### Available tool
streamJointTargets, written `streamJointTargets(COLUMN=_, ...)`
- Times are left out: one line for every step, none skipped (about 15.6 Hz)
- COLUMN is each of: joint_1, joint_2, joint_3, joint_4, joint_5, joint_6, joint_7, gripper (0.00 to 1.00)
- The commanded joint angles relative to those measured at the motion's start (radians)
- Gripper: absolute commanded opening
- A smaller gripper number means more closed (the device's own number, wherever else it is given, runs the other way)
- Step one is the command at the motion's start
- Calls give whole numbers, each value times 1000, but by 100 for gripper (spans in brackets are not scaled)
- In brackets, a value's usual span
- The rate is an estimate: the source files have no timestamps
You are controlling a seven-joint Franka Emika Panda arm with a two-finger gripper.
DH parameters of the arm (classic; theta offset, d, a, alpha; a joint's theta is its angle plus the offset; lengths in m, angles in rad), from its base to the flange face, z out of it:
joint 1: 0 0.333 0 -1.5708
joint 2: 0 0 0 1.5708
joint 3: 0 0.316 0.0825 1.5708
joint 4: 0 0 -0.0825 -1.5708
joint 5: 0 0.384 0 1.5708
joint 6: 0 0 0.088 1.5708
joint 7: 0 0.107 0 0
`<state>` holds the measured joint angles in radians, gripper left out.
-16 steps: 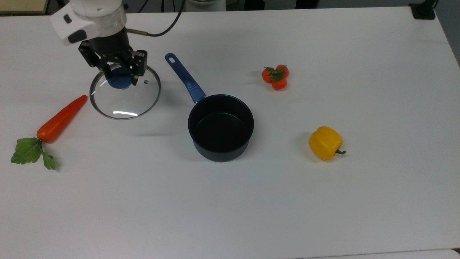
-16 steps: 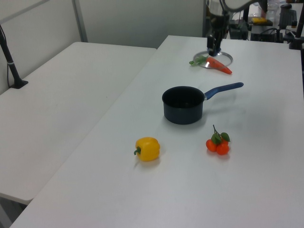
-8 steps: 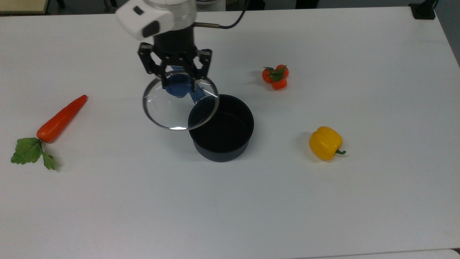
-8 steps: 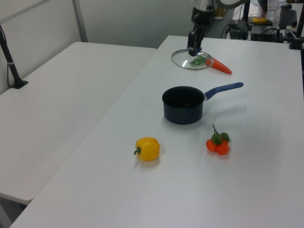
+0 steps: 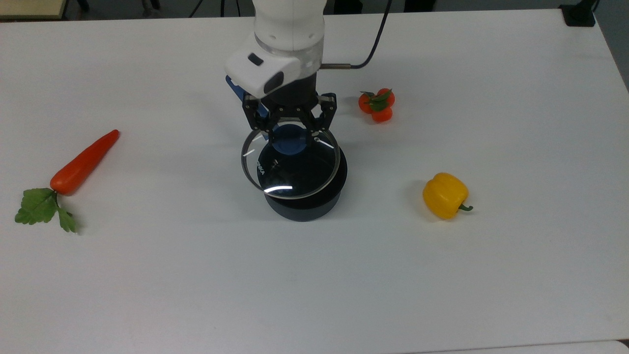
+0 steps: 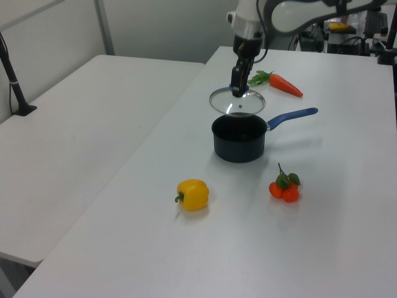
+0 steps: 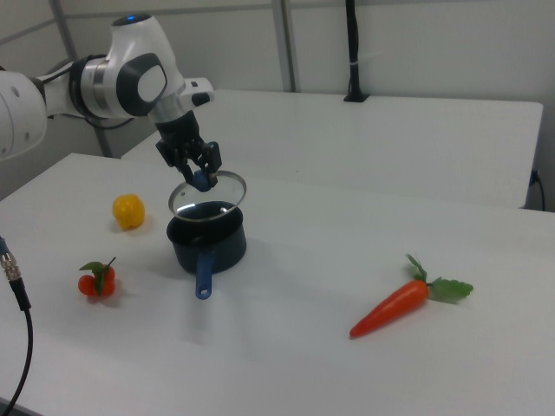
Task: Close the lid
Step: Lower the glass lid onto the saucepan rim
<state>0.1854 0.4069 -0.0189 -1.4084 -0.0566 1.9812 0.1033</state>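
Glass lid (image 5: pixel 295 169) x1, saucepan (image 5: pixel 291 139) x1.

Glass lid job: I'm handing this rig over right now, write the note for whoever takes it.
Gripper: shut on the blue knob of the round clear glass lid.
Lid: held in the air above the dark blue saucepan, nearly over its mouth, not touching its rim in the left view.
Done: lid picked up and brought to the saucepan.
Left: centre it, lower it onto the rim, release.
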Motion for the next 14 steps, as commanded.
streamJointTargets(joint_1=23, joint_2=42, joint_3=-9, joint_4=25, joint_5=-19, joint_6=10, joint_7=3, gripper=36)
streamJointTargets(joint_1=23, joint_2=49, joint_3=-10, joint_4=25, joint_5=-19, joint_6=10, joint_7=3, gripper=36)
streamJointTargets(joint_1=26, joint_2=52, joint_3=-10, joint_4=23, joint_5=-19, joint_6=10, joint_7=3, gripper=36)
streamJointTargets(joint_1=31, joint_2=53, joint_3=-9, joint_4=23, joint_5=-25, joint_6=10, joint_7=3, gripper=36)
streamJointTargets(joint_1=31, joint_2=53, joint_3=-9, joint_4=22, joint_5=-29, joint_6=10, joint_7=3, gripper=36)
streamJointTargets(joint_1=31, joint_2=55, joint_3=-9, joint_4=20, joint_5=-31, joint_6=10, joint_7=3, gripper=36)
streamJointTargets(joint_1=31, joint_2=55, joint_3=-9, joint_4=16, joint_5=-31, joint_6=10, joint_7=3, gripper=36)
streamJointTargets(joint_1=31, joint_2=55, joint_3=-9, joint_4=5, joint_5=-32, joint_6=10, joint_7=3, gripper=36)
streamJointTargets(joint_1=34, joint_2=56, joint_3=-9, joint_4=2, joint_5=-34, joint_6=11, joint_7=4, gripper=36)
streamJointTargets(joint_1=40, joint_2=62, joint_3=-10, joint_4=0, joint_5=-37, joint_6=10, joint_7=7, gripper=36)
streamJointTargets(joint_1=42, joint_2=62, joint_3=-9, joint_4=0, joint_5=-38, joint_6=10, joint_7=9, gripper=36)
streamJointTargets(joint_1=43, joint_2=62, joint_3=-10, joint_4=0, joint_5=-38, joint_6=10, joint_7=9, gripper=36)
streamJointTargets(joint_1=45, joint_2=64, joint_3=-10, joint_4=-1, joint_5=-38, joint_6=11, joint_7=10, gripper=36)
streamJointTargets(joint_1=46, joint_2=64, joint_3=-10, joint_4=-1, joint_5=-38, joint_6=10, joint_7=10, gripper=36)
